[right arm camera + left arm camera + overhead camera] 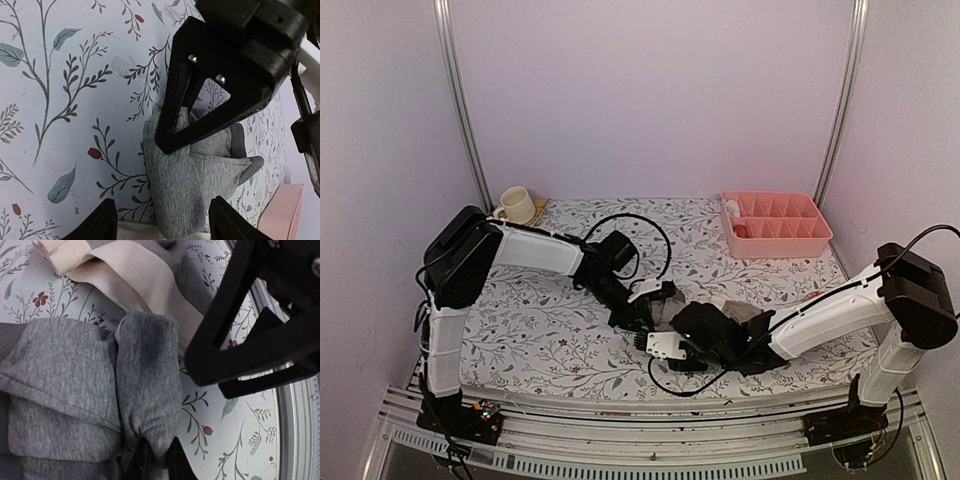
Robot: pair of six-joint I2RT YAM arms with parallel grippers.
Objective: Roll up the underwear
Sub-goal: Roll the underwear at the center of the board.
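Note:
The grey underwear [75,390] lies partly rolled on the flowered tablecloth; it also shows in the right wrist view [185,185] and in the top view [665,312]. My left gripper [159,454] is shut, pinching the end of its rolled fold, near the table's middle front [642,318]. My right gripper [162,222] is open, its fingers [95,225] standing either side of the grey roll without touching it, facing the left gripper [215,90]. The taupe underwear with the cream waistband [135,280] lies just beside the grey one [745,310], partly under my right arm.
A pink divided tray [775,225] stands at the back right. A cream cup [517,205] stands at the back left. Black cables loop over the cloth behind the left gripper. The table's metal front rail [295,415] is close by.

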